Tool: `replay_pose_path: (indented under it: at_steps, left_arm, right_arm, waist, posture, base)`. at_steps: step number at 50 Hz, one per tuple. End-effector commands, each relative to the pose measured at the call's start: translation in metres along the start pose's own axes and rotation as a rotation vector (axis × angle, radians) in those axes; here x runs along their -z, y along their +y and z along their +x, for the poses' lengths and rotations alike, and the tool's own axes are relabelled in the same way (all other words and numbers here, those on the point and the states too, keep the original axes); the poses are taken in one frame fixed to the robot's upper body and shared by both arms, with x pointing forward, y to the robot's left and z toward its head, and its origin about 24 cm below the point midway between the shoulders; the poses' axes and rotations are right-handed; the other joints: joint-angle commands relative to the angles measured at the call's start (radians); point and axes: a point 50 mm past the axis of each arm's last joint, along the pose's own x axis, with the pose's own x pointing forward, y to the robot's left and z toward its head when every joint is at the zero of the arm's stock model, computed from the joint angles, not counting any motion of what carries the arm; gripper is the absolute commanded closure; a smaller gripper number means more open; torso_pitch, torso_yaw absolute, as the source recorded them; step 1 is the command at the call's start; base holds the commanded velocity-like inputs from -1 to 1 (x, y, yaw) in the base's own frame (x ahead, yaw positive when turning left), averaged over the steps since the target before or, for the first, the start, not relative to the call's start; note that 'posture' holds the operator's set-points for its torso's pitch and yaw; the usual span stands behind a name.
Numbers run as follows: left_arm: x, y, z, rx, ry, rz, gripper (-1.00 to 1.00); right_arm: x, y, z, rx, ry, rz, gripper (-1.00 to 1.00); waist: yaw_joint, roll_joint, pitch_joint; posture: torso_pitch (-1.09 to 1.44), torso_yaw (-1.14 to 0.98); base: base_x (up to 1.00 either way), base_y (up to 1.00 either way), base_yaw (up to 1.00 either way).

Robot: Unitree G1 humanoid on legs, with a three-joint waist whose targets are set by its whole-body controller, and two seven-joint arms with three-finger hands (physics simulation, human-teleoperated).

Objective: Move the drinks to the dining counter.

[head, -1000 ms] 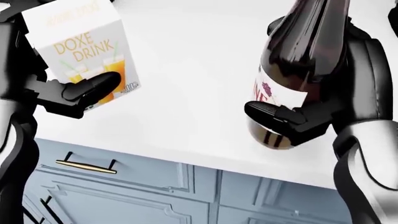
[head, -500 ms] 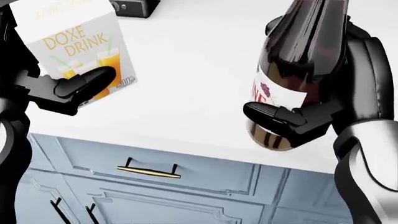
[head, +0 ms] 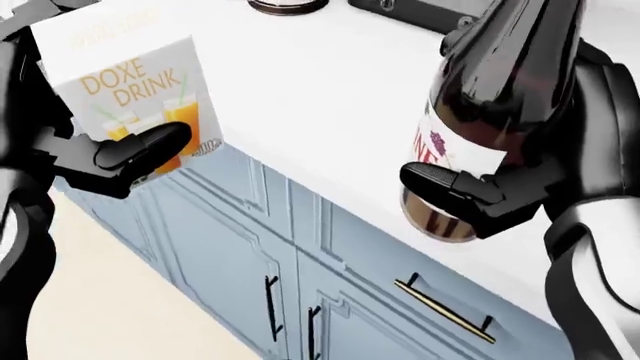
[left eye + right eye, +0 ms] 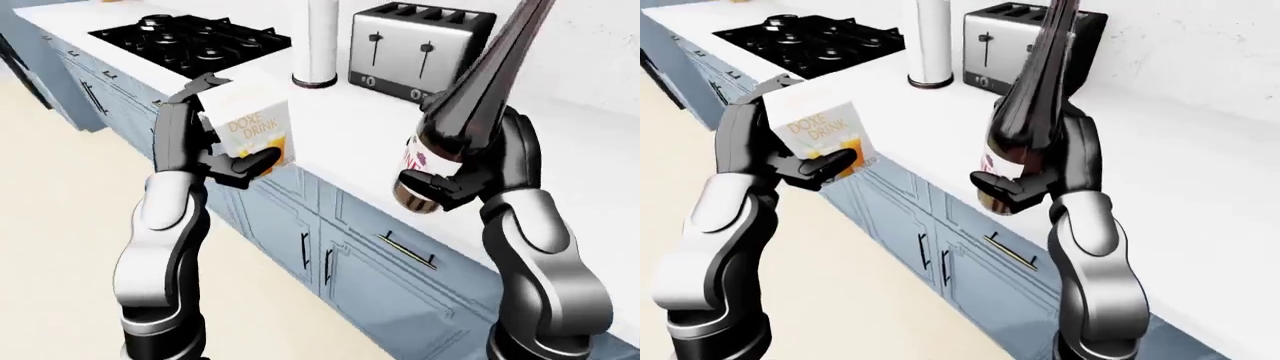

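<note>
My left hand (image 3: 110, 154) is shut on a white juice carton (image 3: 130, 82) printed "DOXE DRINK", held upright at the left of the head view, above the counter's edge. At the right of that view my right hand (image 3: 475, 199) is shut on a dark brown wine bottle (image 3: 495, 97) with a white label, tilted slightly, neck running out of the top. In the left-eye view the carton (image 4: 255, 131) and the bottle (image 4: 460, 127) hang over the white counter (image 4: 360, 124).
A black gas hob (image 4: 190, 37) is set in the counter at the upper left. A white paper roll (image 4: 318, 41) and a silver toaster (image 4: 420, 49) stand behind the drinks. Blue cabinet doors with dark and brass handles (image 3: 445, 311) run below; beige floor (image 4: 60, 210) lies left.
The whole picture has swung: the counter edge and cabinets now run diagonally and floor shows at the lower left. Both hands keep their hold on the carton and the bottle.
</note>
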Motion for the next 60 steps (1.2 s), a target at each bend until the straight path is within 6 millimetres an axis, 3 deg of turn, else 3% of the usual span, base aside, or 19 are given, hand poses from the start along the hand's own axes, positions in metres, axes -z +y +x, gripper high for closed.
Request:
replay_pose_path:
  at_steps: [1, 7, 9, 10, 11, 14, 21, 23, 24, 25, 27, 32, 35, 37, 42, 47, 49, 50, 60]
  left_arm:
    - [-0.023, 0.0058, -0.0014, -0.031, -0.119, 0.001, 1.0]
    - [-0.0229, 0.0054, -0.0017, -0.028, -0.119, 0.003, 1.0]
    - [-0.0212, 0.0052, -0.0012, -0.028, -0.117, 0.003, 1.0]
    - [-0.0211, 0.0052, -0.0011, -0.028, -0.117, 0.003, 1.0]
    - [-0.0219, 0.0052, -0.0016, -0.028, -0.118, 0.003, 1.0]
    - [-0.0215, 0.0051, -0.001, -0.027, -0.118, 0.003, 1.0]
    - [-0.0207, 0.0055, -0.0014, -0.028, -0.117, 0.004, 1.0]
    - [-0.0206, 0.0058, -0.0019, -0.027, -0.118, 0.004, 1.0]
    - [-0.0207, 0.0063, -0.0023, -0.028, -0.117, 0.003, 1.0]
    - [-0.0201, 0.0066, -0.0022, -0.028, -0.116, 0.003, 1.0]
    - [-0.0203, 0.0068, -0.0022, -0.029, -0.115, 0.007, 1.0]
    - [-0.0204, 0.0063, -0.0028, -0.027, -0.117, 0.004, 1.0]
    - [-0.0195, 0.0059, -0.0024, -0.026, -0.115, 0.004, 1.0]
    - [-0.0195, 0.0058, -0.0019, -0.027, -0.115, 0.004, 1.0]
    - [-0.019, 0.0057, -0.0018, -0.027, -0.115, 0.003, 1.0]
    - [-0.0174, 0.0051, -0.002, -0.026, -0.113, 0.002, 1.0]
    - [-0.0176, 0.0052, -0.0024, -0.026, -0.113, 0.002, 1.0]
    - [-0.0178, 0.0053, -0.0023, -0.026, -0.114, 0.002, 1.0]
    - [-0.0174, 0.0049, -0.0026, -0.024, -0.114, 0.002, 1.0]
  right_arm:
    - [-0.0222, 0.0076, -0.0019, -0.04, -0.131, 0.017, 1.0]
    - [-0.0219, 0.007, -0.0017, -0.041, -0.13, 0.022, 1.0]
    - [-0.0214, 0.007, -0.0013, -0.043, -0.13, 0.02, 1.0]
    - [-0.0213, 0.0069, -0.001, -0.042, -0.13, 0.021, 1.0]
    - [-0.021, 0.0069, -0.0009, -0.042, -0.129, 0.021, 1.0]
    - [-0.021, 0.0073, -0.0008, -0.044, -0.128, 0.02, 1.0]
    - [-0.0203, 0.0078, -0.0009, -0.046, -0.128, 0.018, 1.0]
    - [-0.0186, 0.0083, -0.0016, -0.046, -0.126, 0.019, 1.0]
    - [-0.0167, 0.0087, -0.0011, -0.046, -0.124, 0.02, 1.0]
    - [-0.0162, 0.0091, -0.001, -0.046, -0.123, 0.02, 1.0]
    - [-0.0151, 0.0095, -0.0002, -0.045, -0.121, 0.021, 1.0]
    - [-0.0151, 0.0094, 0.0, -0.043, -0.119, 0.016, 1.0]
    - [-0.0159, 0.0085, 0.0004, -0.042, -0.121, 0.015, 1.0]
    - [-0.0149, 0.0086, 0.0011, -0.042, -0.12, 0.015, 1.0]
    - [-0.0159, 0.0089, 0.0012, -0.044, -0.121, 0.012, 1.0]
    - [-0.0154, 0.0088, 0.0017, -0.046, -0.121, 0.01, 1.0]
    - [-0.0158, 0.0088, 0.0017, -0.047, -0.122, 0.008, 1.0]
    - [-0.0157, 0.0089, 0.0018, -0.047, -0.122, 0.008, 1.0]
    - [-0.0152, 0.0095, 0.0016, -0.05, -0.12, 0.006, 1.0]
  waist:
    - [0.011, 0.003, -0.03]
    - [-0.004, 0.099, -0.017]
    - [-0.001, 0.169, -0.037]
    - [0.01, 0.14, -0.023]
    - [0.007, 0.153, -0.025]
    - [0.031, 0.114, -0.035]
    - [0.017, 0.014, -0.006]
    - [0.008, -0.052, -0.052]
    - [0.001, -0.006, -0.013]
    - [0.006, -0.015, -0.008]
    - [0.007, -0.005, -0.024]
    - [0.0, 0.058, -0.016]
    - [-0.005, 0.108, -0.017]
    - [-0.002, 0.17, -0.035]
    - [0.028, 0.113, -0.039]
    - [0.021, 0.045, -0.009]
    - [0.018, 0.002, -0.007]
    - [0.014, -0.038, -0.022]
    - [-0.001, 0.065, -0.016]
  posture:
    - [0.0, 0.0]
    - [0.0, 0.0]
    - [0.0, 0.0]
    - [0.0, 0.0]
    - [0.0, 0.0]
    - [0.0, 0.0]
    - [0.0, 0.0]
    - [0.0, 0.0]
    - [0.0, 0.0]
    - [0.0, 0.0]
    - [0.0, 0.0]
    - [0.0, 0.0]
    - [0.0, 0.0]
    - [0.0, 0.0]
    - [0.0, 0.0]
    - [0.0, 0.0]
    - [0.0, 0.0]
    - [0.0, 0.0]
    - [0.0, 0.0]
  base:
    - [0.0, 0.0, 1.0]
    - [0.0, 0.0, 1.0]
    - [0.0, 0.0, 1.0]
    - [0.0, 0.0, 1.0]
    - [0.0, 0.0, 1.0]
    - [0.0, 0.0, 1.0]
    - [0.0, 0.0, 1.0]
    - [0.0, 0.0, 1.0]
    - [0.0, 0.0, 1.0]
    - [0.0, 0.0, 1.0]
    - [0.0, 0.0, 1.0]
    - [0.0, 0.0, 1.0]
    - [0.0, 0.0, 1.0]
    - [0.0, 0.0, 1.0]
    - [0.0, 0.0, 1.0]
    - [0.0, 0.0, 1.0]
    - [0.0, 0.0, 1.0]
    - [0.0, 0.0, 1.0]
    - [0.0, 0.0, 1.0]
